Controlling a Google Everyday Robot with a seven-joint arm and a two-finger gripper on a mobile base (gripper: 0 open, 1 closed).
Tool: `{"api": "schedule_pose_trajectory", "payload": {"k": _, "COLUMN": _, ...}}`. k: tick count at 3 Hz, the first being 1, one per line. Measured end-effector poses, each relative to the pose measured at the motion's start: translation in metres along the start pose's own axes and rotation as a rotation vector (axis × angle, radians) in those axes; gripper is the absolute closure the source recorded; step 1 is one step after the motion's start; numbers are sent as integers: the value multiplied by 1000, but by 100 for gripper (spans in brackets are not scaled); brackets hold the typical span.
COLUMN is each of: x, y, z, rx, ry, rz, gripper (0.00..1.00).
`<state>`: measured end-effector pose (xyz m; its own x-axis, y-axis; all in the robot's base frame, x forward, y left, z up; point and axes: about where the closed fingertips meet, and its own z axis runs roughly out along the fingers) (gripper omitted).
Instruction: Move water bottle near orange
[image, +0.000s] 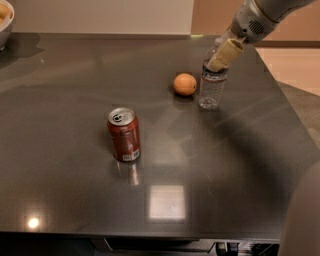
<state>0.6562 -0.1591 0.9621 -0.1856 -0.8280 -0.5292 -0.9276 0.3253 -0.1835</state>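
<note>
The water bottle (210, 89) stands upright on the dark table (75, 75), just right of the orange (185, 84), with a small gap between them. The bottle is clear and ribbed; its cap is hidden behind the gripper. My gripper (221, 56) comes in from the upper right and sits at the top of the bottle, around its neck. The orange is small and round and rests on the table at the far middle.
A red soda can (124, 134) stands upright left of centre, well in front of the orange. A white bowl (4, 22) sits at the far left corner. The table's right edge (295, 120) runs close to the bottle, with floor beyond.
</note>
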Motion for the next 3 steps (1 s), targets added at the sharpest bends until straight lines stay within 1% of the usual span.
{"api": "schedule_pose_trajectory", "payload": {"k": 3, "x": -4, "y": -11, "z": 9, "rx": -35, "ry": -24, "rz": 37, "gripper": 13}}
